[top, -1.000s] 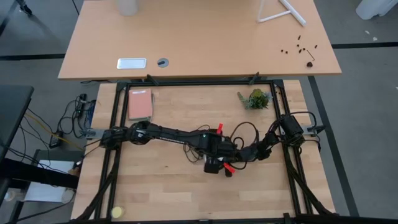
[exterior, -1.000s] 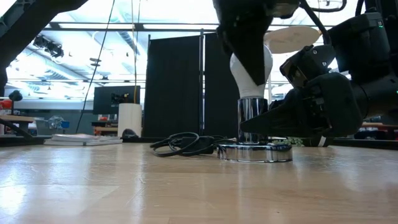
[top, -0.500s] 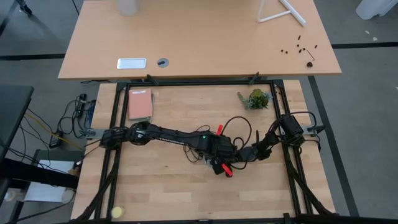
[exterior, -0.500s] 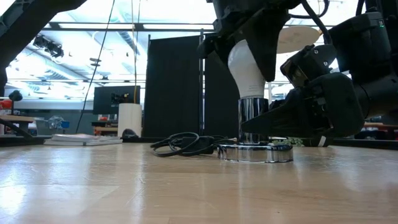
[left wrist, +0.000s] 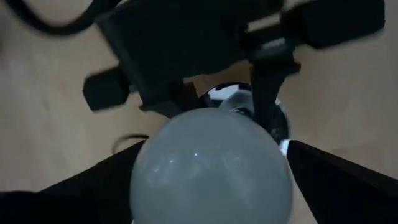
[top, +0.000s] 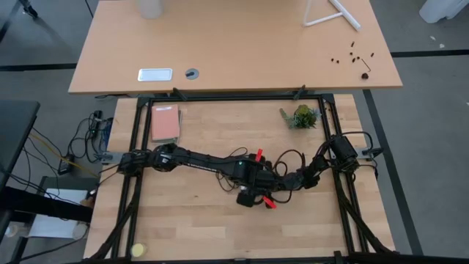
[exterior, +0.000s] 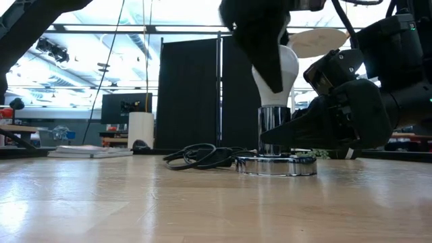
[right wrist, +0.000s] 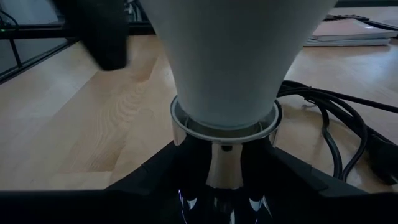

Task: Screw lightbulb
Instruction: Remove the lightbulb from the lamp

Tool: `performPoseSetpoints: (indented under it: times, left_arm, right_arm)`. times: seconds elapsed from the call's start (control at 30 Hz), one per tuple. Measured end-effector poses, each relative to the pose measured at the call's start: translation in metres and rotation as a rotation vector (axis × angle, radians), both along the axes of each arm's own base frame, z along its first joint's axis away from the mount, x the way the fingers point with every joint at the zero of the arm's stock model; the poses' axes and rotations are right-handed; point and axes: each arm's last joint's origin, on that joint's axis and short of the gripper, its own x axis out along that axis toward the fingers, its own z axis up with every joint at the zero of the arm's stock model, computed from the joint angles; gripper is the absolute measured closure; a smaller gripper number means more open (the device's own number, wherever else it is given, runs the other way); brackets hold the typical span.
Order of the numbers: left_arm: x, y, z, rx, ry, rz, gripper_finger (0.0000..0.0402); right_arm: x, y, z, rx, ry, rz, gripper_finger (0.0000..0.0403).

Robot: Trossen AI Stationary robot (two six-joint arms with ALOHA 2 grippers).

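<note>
bulb (exterior: 275, 73) stands upright in the socket (exterior: 276, 162) near the worktop's middle – seated, likely part-threaded; left claw (exterior: 260, 50) clamps it from above; right claw (exterior: 307, 131) closed on the socket stem; final turns seem left.

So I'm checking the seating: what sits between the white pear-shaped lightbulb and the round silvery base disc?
In the low view, a shiny upright metal socket collar joins the white pear-shaped lightbulb to the round silvery base disc.

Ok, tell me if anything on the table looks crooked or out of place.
Nothing stands out. The lightbulb stands upright in the chrome socket, with the left pincer around the bulb and the right pincer at the socket. The cord lies loose behind it.
</note>
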Motion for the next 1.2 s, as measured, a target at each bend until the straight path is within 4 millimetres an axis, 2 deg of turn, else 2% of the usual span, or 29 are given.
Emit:
performPoseSetpoints:
  times: [0.23,0.43,0.67,0.87,1.0,1.2]
  left_arm:
    - [0.0001,0.0011,0.0001,0.137,0.048,-0.290,0.0034]
    - [0.0002,0.0018,0.0001,0.181,0.066,-0.389,0.0075]
    - [-0.0001,0.0021,0.0000,0.155,0.057,-0.316,0.0139]
    - [-0.0002,0.0024,-0.0001,0.122,0.043,-0.224,0.0139]
    - [-0.0002,0.0029,0.0001,0.126,0.033,-0.170,0.0125]
    - [-0.0003,0.0042,0.0001,0.151,0.031,-0.147,0.0125]
  right_arm:
    - [0.0000,0.0000,0.0000,0.000,0.000,0.000,0.0205]
    - [0.0001,0.0000,-0.0001,-0.001,0.001,0.000,0.0205]
    - [0.0001,0.0000,-0.0001,-0.004,0.002,0.001,0.0205]
    - [0.0001,0.0000,-0.0001,-0.004,0.002,0.001,0.0205]
    - [0.0002,-0.0004,-0.0001,-0.006,0.002,0.001,0.0205]
    - [0.0008,-0.0031,-0.0002,-0.012,0.003,-0.010,0.0205]
